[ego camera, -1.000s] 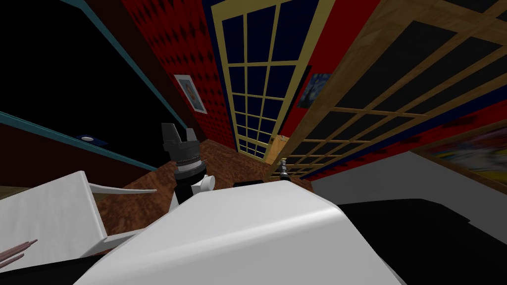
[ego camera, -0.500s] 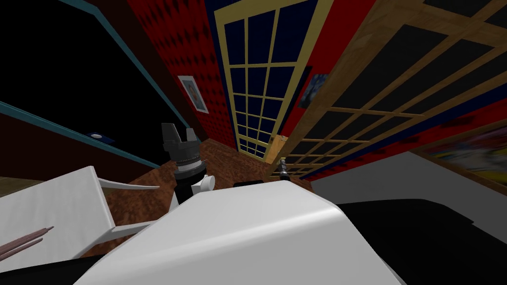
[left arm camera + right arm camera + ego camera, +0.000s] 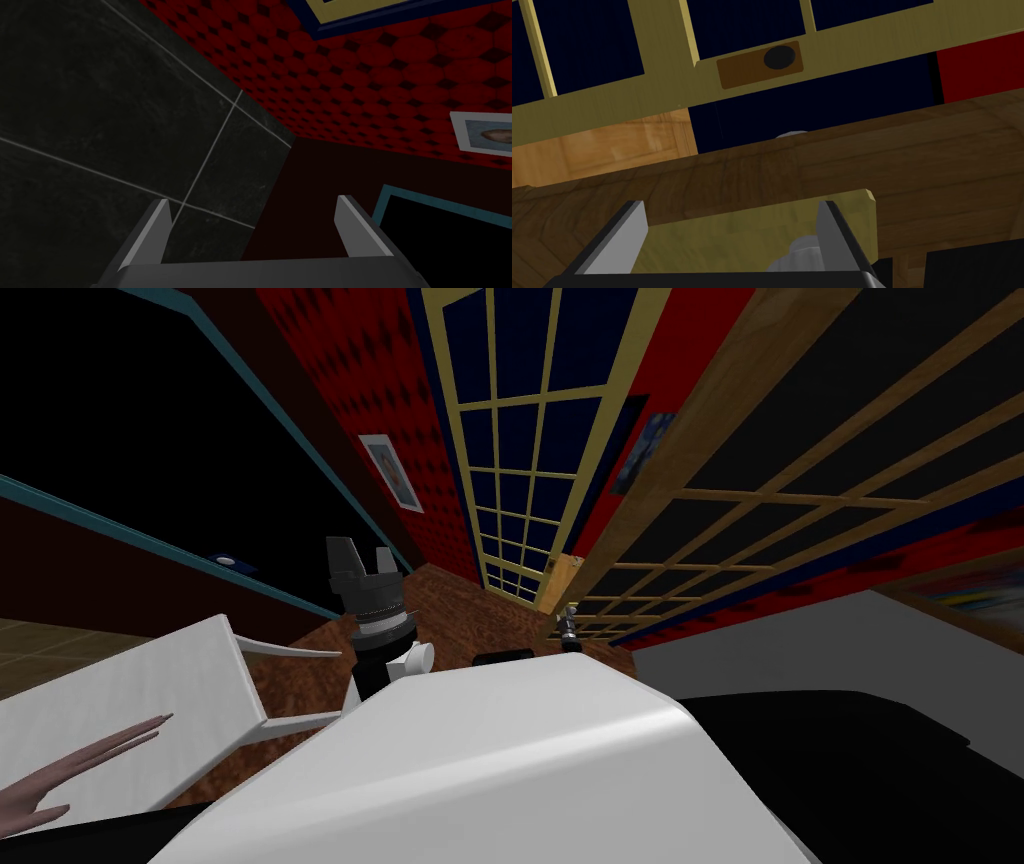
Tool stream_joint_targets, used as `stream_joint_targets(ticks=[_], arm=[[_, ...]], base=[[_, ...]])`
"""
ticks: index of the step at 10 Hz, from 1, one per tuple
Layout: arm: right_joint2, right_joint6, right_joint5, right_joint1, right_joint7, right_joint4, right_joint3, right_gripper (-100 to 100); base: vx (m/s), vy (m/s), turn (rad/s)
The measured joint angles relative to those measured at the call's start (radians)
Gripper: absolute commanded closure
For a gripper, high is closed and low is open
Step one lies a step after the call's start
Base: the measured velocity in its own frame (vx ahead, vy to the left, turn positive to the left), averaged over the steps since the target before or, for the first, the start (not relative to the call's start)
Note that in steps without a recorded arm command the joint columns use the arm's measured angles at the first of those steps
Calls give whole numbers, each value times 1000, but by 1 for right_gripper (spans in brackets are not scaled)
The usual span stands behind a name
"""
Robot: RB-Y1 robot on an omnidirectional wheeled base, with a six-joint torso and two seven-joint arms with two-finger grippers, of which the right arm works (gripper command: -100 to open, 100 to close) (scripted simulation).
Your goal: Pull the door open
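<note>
At the edge of the brown wooden door (image 3: pixel 887 150), on my right side, the right gripper (image 3: pixel 730 206) stands with its two fingers spread apart, holding nothing. Between them lies one yellowish plate (image 3: pixel 712 240) fixed on the door, and one grey handle (image 3: pixel 799 252) sits on it just beside one finger (image 3: pixel 832 230). The dark gripper body hides the lower part of this handle, so I cannot tell if the finger touches it. A second grey round part (image 3: pixel 792 134) looks over the door's edge - most of it is hidden behind the wood.

Behind this door there is a second one, with a yellow frame (image 3: pixel 612 100) and many dark panes. It carries one brown plate with a dark round hole (image 3: pixel 760 64).

From the head camera the left gripper (image 3: pixel 362 556) is raised in front of my chest, well apart from both doors. Its two fingers (image 3: pixel 160 220) are also spread, with nothing between them.

Two pictures hang on the red wall, one (image 3: pixel 390 473) left of the yellow frame and one (image 3: pixel 645 453) partly covered by the wooden door. On my left one white table (image 3: pixel 130 718) stands on the brown floor (image 3: pixel 450 608). A pinkish shape with thin points (image 3: pixel 90 763) lies over it - it is cut off by the border and hard to identify.
</note>
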Motion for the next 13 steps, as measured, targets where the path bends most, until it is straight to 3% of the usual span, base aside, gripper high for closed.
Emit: stream_joint_targets(ticks=[2, 7, 8, 12, 13], arm=[[3, 11, -14, 3, -42, -25, 9, -100], [3, 19, -63, -25, -185, -22, 38, -100], [3, 23, -67, -17, -208, -36, 43, -100], [2, 16, -100, -40, -307, -17, 59, -100], [3, 25, -112, -39, -336, -33, 66, -100]], base=[[-63, -25, 43], [-90, -30, 50], [-53, -7, 15], [-68, -33, 47], [-62, -19, 22]])
